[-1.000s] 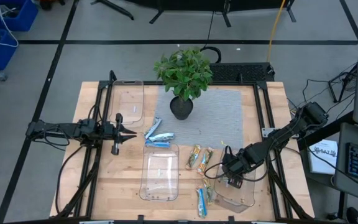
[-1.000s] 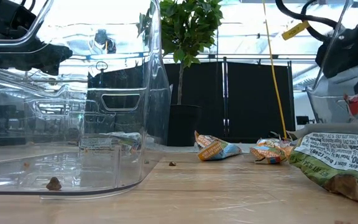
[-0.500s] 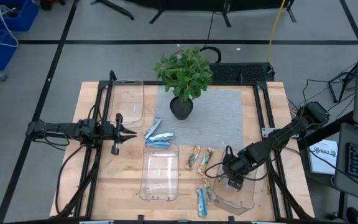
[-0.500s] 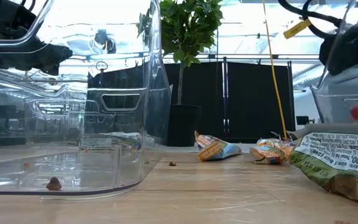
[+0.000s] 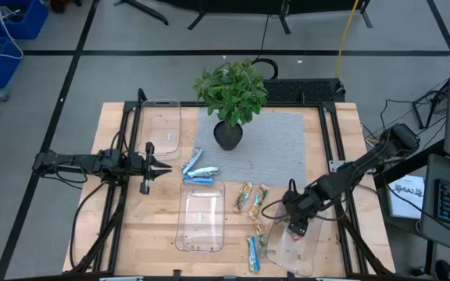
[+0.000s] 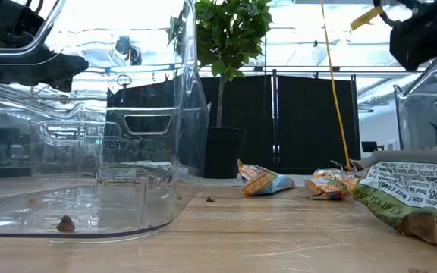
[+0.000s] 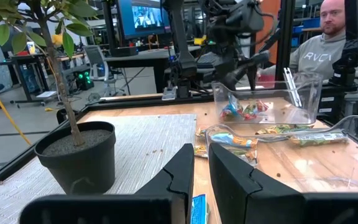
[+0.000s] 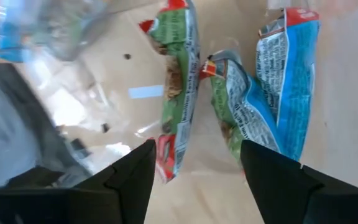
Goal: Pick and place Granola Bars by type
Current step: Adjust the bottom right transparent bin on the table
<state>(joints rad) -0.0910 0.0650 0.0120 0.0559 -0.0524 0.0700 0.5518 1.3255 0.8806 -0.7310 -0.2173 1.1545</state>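
Note:
My right gripper (image 5: 294, 226) hovers open above the clear right tray (image 5: 307, 254). In the right wrist view its fingers (image 8: 129, 180) stand apart over three green and blue bars (image 8: 284, 68) lying on the tray floor. My left gripper (image 5: 166, 168) waits slightly open and empty at the table's left, pointing at the blue-white bars (image 5: 198, 170). Two green-yellow-orange bars (image 5: 250, 197) lie flat on the wood between the trays. One more blue-white bar (image 5: 252, 251) and a green one (image 5: 261, 234) lie beside the right tray's left wall.
An empty clear tray (image 5: 200, 220) lies in the middle near the front edge, and another (image 5: 162, 125) sits at the far left. A potted plant (image 5: 231, 94) stands on a grey mat (image 5: 280, 148). A person (image 7: 328, 37) sits beyond the table's right side.
The red-wrapped bar that hung below my right gripper in the low view has dropped out of sight into the right tray. My right gripper has let it go and risen.

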